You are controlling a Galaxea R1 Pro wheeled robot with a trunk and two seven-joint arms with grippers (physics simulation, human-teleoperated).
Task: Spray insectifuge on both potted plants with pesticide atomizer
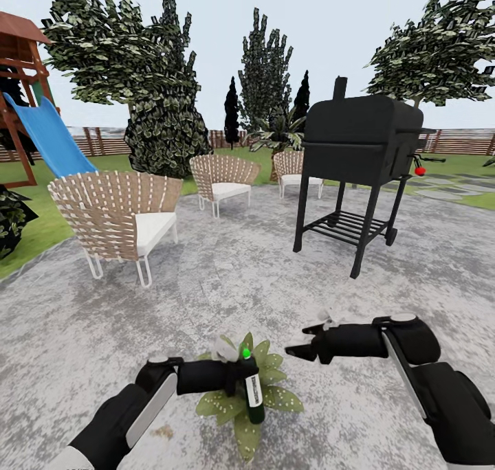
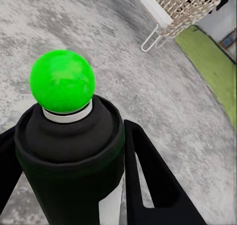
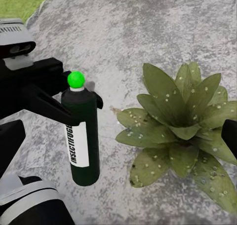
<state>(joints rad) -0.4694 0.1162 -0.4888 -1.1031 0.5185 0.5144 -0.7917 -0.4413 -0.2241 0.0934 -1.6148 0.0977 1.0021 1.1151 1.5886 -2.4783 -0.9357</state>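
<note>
Atomizer (image 3: 81, 136) upright, pinched in the left gripper (image 1: 230, 377) beside one potted plant (image 3: 182, 136) on the gravel patio (image 1: 227, 284). Whitish specks dot the leaves; spraying step under way. Right gripper (image 1: 302, 343) hangs spread, empty. Next: judge coverage, then find the second plant.

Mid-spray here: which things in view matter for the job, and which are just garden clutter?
Job:
- pesticide atomizer, held upright by the left gripper
- potted plant, leaves dotted with whitish insectifuge

Clutter:
- black grill
- wicker chairs
- blue slide
- right gripper, holding nothing
</note>
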